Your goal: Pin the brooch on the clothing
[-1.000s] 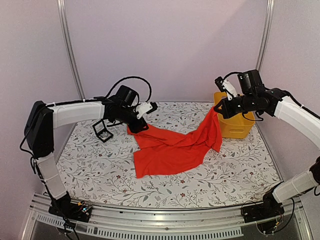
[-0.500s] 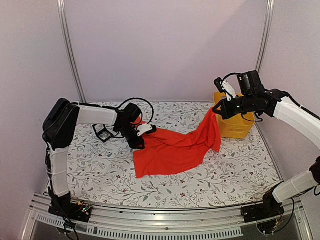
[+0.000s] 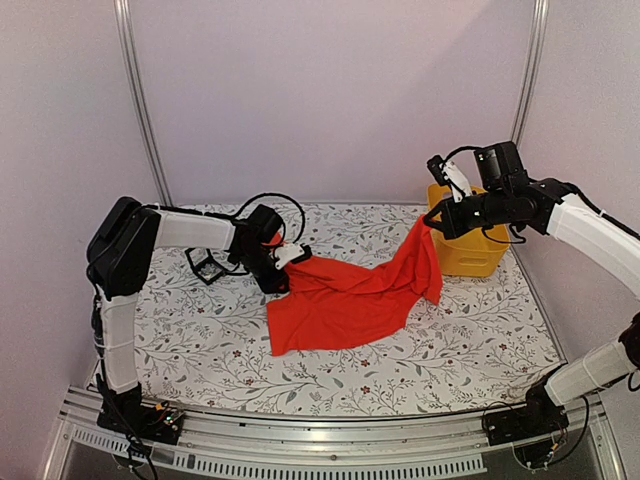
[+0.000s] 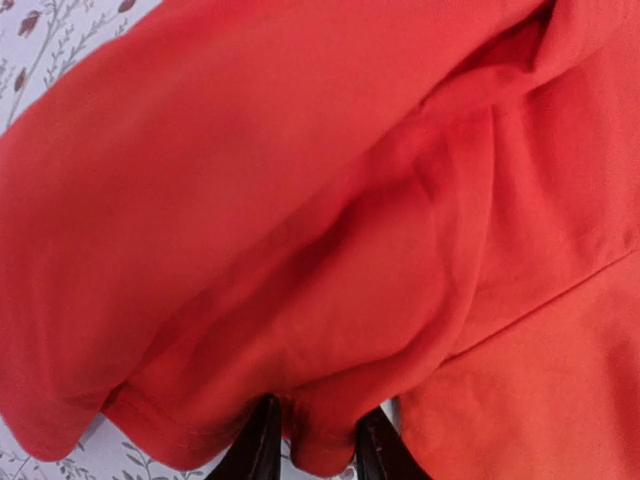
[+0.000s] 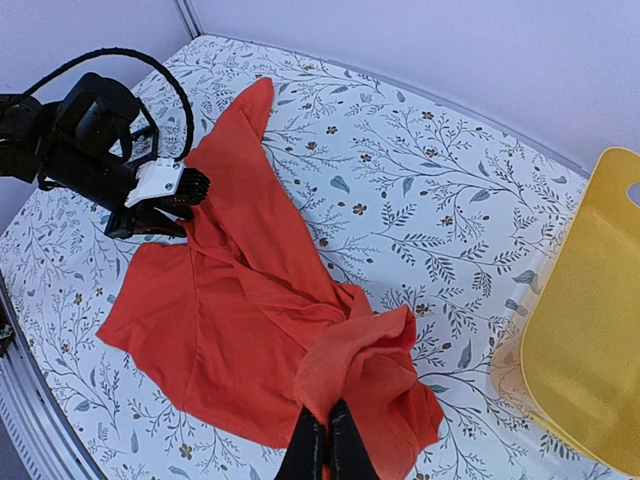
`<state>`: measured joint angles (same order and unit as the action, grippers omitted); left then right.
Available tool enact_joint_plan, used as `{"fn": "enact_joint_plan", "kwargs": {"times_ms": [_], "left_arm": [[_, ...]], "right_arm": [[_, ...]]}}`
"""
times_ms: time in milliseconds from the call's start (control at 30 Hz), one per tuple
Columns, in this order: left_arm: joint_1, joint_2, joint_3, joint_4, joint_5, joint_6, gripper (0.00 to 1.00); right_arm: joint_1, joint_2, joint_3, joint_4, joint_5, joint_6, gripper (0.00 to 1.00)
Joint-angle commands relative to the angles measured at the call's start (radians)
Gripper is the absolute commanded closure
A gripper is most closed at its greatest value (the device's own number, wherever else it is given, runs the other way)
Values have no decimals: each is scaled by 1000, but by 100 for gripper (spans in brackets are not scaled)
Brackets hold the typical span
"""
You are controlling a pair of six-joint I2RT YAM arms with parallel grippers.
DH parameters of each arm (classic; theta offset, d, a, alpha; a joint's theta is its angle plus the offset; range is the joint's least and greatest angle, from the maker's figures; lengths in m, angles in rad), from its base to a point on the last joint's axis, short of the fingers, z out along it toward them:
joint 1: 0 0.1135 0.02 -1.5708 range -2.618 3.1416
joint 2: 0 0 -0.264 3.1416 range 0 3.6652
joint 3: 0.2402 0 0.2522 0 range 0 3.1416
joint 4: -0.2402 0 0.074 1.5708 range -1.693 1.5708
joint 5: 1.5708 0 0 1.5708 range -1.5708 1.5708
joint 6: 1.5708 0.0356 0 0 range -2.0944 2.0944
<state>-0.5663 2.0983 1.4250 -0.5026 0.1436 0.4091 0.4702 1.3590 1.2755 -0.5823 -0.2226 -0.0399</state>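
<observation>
The red-orange T-shirt lies crumpled on the floral table, and its right end is lifted. My right gripper is shut on a bunched part of the T-shirt and holds it up beside the yellow basket; its fingertips pinch the cloth. My left gripper is low at the T-shirt's far left edge. In the left wrist view its fingers stand close on either side of a fold of the red cloth. The brooch is not in view.
A yellow plastic basket stands at the back right, also in the right wrist view. A small black square display box sits at the back left, beside the left arm. The table has a floral cover.
My left gripper came down from above the table to the T-shirt's left edge and now has a fold between its fingers. The right gripper has held still with the cloth.
</observation>
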Motion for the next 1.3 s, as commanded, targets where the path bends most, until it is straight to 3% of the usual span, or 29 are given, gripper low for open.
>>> {"fn": "enact_joint_plan", "kwargs": {"times_ms": [0,67,100,133,233,400,500,667,800,900,1000,1133,1267], "left_arm": [[14,-11,7,42,-39,-18,74],[13,-12,6,44,-55,-15,82],[13,-13,6,44,-59,-13,95],[14,-14,5,44,-64,-14,100],[15,-33,0,52,-77,-38,100],[42,-164,27,129,-241,-126,100],[61,-239,125,192,-268,-76,100],[89,-192,431,309,-476,52,100],[133,-113,726,329,-518,112,100],[171,-64,886,318,-500,128,100],[201,-56,917,321,-487,154,100],[214,-109,766,330,-457,171,100],[207,-240,473,337,-387,130,100]], "right_arm": [[-2,-6,-11,12,-19,9,100],[-2,-6,-11,11,-19,9,100],[-2,-7,-11,10,-19,9,100],[-2,-6,-11,10,-16,9,100],[-2,-10,-8,9,6,11,100],[-14,2,66,5,71,10,100],[-60,90,256,13,76,-26,100],[-194,392,781,24,133,-39,100],[-334,526,1110,104,-4,94,100],[-365,497,1113,239,-79,137,100],[-366,469,1096,257,-131,87,100],[-365,388,935,222,-174,16,100],[-345,280,745,77,-259,-43,100]]}}
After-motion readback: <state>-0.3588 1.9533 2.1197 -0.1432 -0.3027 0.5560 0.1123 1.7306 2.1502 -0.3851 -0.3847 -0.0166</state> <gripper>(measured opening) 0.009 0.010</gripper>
